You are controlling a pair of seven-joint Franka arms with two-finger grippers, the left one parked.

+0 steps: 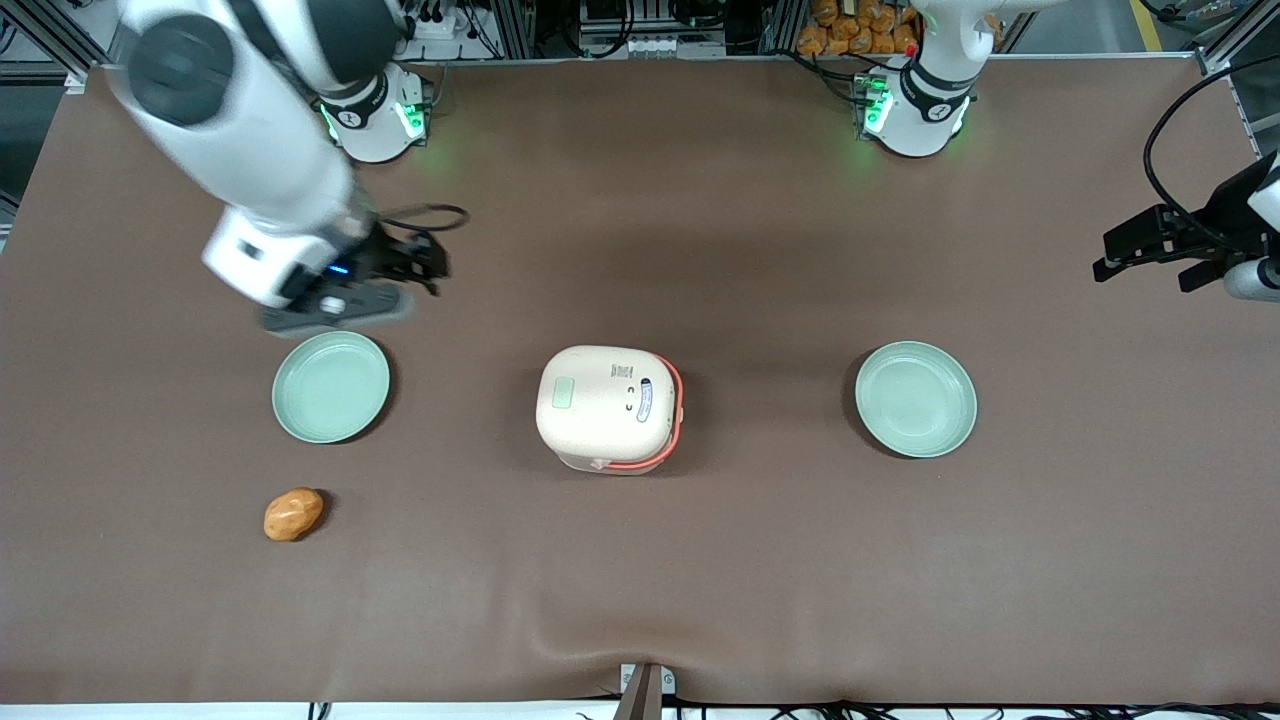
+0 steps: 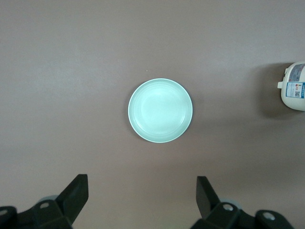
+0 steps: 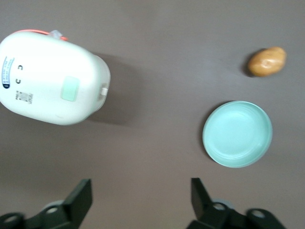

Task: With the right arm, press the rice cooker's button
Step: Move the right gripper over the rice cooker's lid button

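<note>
The rice cooker (image 1: 605, 405) stands in the middle of the table with its cream lid down; a salmon-pink band shows along one side. A pale green square patch (image 1: 562, 392) sits on the lid. In the right wrist view the rice cooker (image 3: 50, 78) shows the same patch (image 3: 70, 89). The right arm (image 1: 240, 130) reaches over the table at its own end. Its gripper (image 1: 340, 310) hovers just farther from the front camera than a green plate, well apart from the cooker. The gripper (image 3: 140, 188) is open, with only bare table between its fingers.
A round pale green plate (image 1: 331, 387) lies under the gripper's near edge and shows in the right wrist view too (image 3: 237, 133). An orange-brown lump (image 1: 293, 513) lies nearer the front camera. A second green plate (image 1: 916, 399) lies toward the parked arm's end.
</note>
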